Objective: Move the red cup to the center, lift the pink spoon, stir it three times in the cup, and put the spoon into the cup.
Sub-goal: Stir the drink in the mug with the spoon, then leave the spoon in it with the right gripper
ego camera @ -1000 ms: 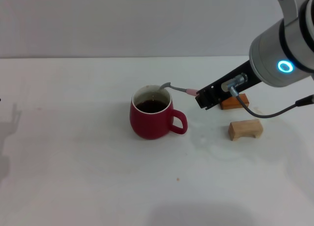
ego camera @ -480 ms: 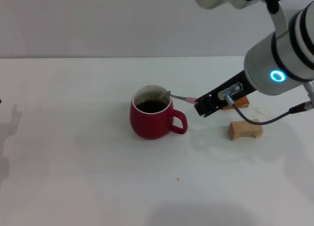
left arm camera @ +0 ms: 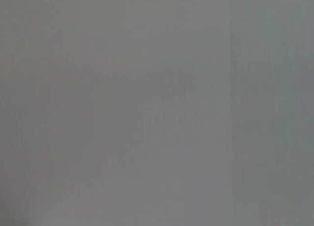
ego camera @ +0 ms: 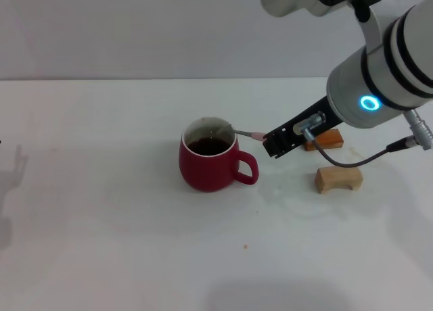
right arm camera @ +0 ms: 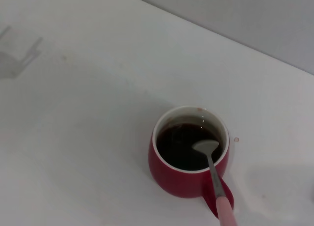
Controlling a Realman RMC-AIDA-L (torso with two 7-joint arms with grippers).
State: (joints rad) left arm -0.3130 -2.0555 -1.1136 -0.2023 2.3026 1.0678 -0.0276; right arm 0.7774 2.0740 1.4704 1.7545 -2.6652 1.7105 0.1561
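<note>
Clearly, right claw holds pink spoon over red cup rim.

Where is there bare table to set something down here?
Free: the white table left of and in front of the red cup. Crowded: right of the cup, where the right gripper holds the pink spoon beside the orange block and tan block.

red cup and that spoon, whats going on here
The right gripper holds the pink spoon by the end of its handle, with the spoon's bowl over the dark liquid inside the red cup. The cup stands upright on the white table, handle toward the robot's right. An orange block and a tan block lie beyond the gripper. The left arm is out of view.
</note>
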